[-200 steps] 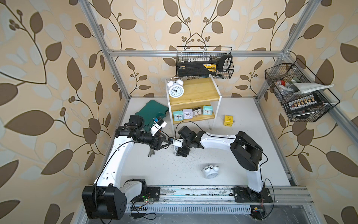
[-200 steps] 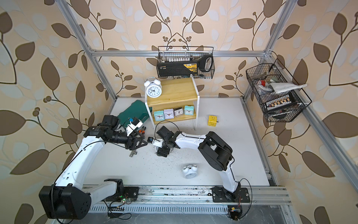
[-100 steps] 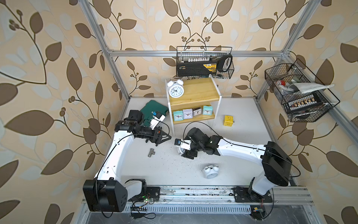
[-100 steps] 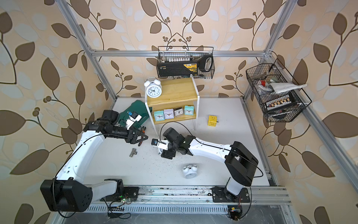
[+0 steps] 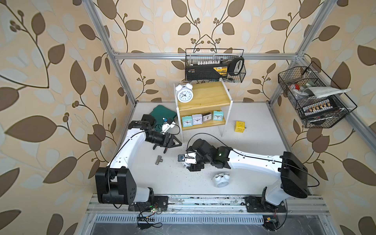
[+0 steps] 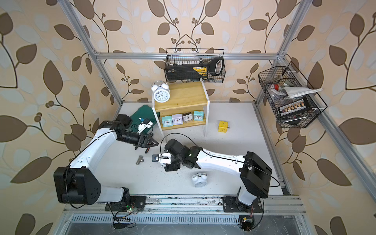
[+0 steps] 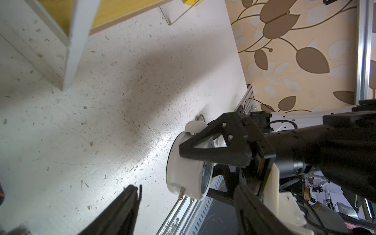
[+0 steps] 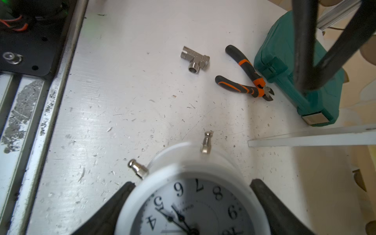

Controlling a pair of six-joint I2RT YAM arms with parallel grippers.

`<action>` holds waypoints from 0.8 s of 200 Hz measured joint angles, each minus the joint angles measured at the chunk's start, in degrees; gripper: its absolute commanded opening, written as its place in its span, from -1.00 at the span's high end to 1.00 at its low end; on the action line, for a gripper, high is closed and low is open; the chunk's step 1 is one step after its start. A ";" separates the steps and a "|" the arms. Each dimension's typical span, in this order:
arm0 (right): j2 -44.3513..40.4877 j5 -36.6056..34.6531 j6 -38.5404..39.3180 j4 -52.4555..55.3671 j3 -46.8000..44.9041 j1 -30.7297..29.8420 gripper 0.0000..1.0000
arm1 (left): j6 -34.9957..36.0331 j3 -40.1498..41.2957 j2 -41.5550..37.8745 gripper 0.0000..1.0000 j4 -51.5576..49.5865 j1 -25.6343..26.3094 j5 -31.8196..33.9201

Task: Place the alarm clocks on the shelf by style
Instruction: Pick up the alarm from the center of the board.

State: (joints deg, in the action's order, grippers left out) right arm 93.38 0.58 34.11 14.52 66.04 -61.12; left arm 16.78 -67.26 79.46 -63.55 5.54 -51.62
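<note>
- Our right gripper (image 8: 192, 191) pinched a round white clock (image 8: 189, 177) by its rim, over the desk (image 5: 173, 183); the left gripper (image 5: 172, 145) hung spread, empty.
- We judged: lift it clear of the shelf (image 5: 209, 95) edge; set it upright beside its twin (image 5: 184, 94) on top.

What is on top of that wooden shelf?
One round white twin-bell clock stands at a corner of the shelf; the rest of its top board is bare wood. Anything behind the clock is covered.

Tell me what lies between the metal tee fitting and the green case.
Orange-and-black cutting pliers lie there, nose toward the green case, handles toward the metal tee fitting. The right wrist view shows it.
</note>
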 measured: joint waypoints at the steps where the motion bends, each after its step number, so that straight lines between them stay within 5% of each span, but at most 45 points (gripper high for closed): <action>1: 0.00 0.00 0.04 0.00 0.07 0.00 -0.14 | 0.00 0.00 0.00 -0.55 -0.02 0.13 0.02; 119: -3.19 -1.90 2.19 -2.80 1.16 0.00 -0.15 | 1.46 0.96 3.87 -0.41 -1.73 5.07 -1.29; 160: -3.65 -2.27 2.29 -2.84 0.81 0.00 -0.23 | 2.84 0.96 4.66 0.07 -2.38 5.90 -4.02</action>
State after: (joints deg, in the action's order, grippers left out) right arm 89.73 -1.69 36.40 11.68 66.85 -61.12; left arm 19.62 -66.30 84.12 -65.93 11.44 -55.64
